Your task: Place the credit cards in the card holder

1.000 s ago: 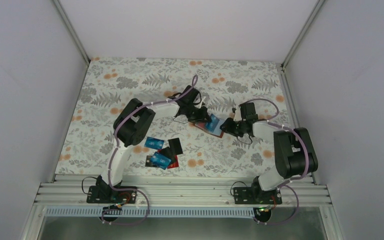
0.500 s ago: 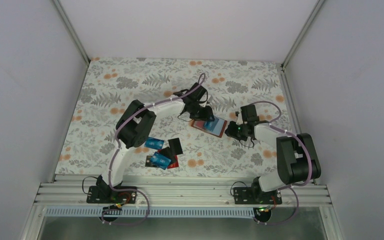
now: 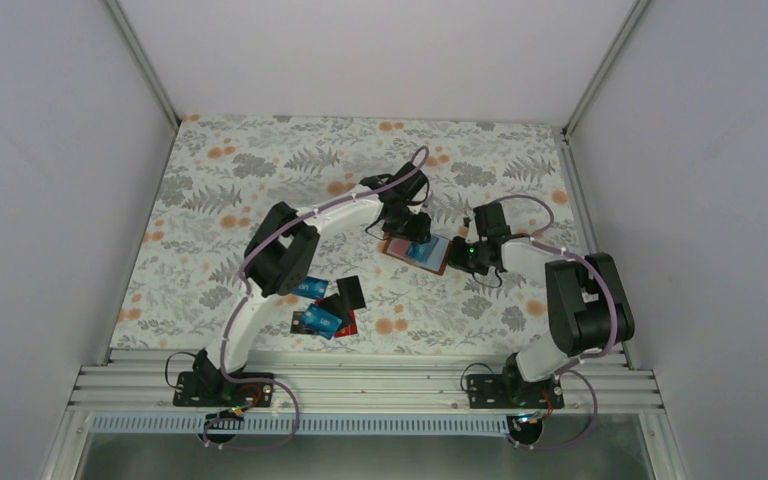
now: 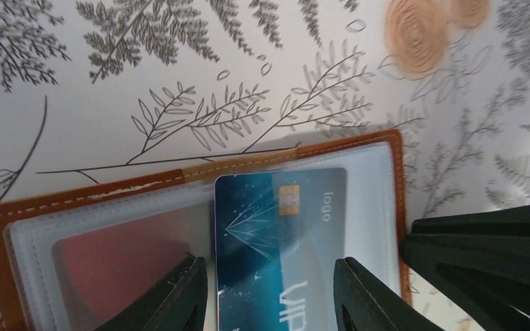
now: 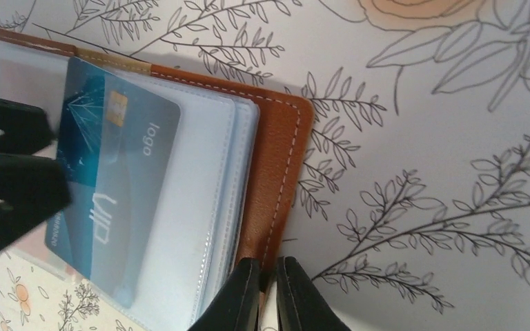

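The card holder [image 3: 412, 252] lies open on the floral mat, its brown cover [image 4: 83, 193] framing clear sleeves. A blue credit card [image 4: 279, 234] sits partly inside the right sleeve, and a reddish card [image 4: 110, 255] shows through the left sleeve. My left gripper [image 4: 269, 263] stands open astride the blue card, with a gap on each side. My right gripper [image 5: 266, 265] is shut on the card holder's brown cover edge [image 5: 276, 172]. More credit cards lie near the left arm: two blue ones [image 3: 310, 287] [image 3: 320, 320], three black ones [image 3: 350, 292] and a red one [image 3: 348, 323].
The mat [image 3: 260, 170] is bounded by white walls at the back and sides and by an aluminium rail [image 3: 360, 385] at the near edge. The two grippers are close together over the card holder; the left gripper's body [image 5: 14, 179] shows in the right wrist view.
My left gripper has opened and let go of the blue card, now resting in the sleeve. My right gripper has closed onto the card holder's edge.
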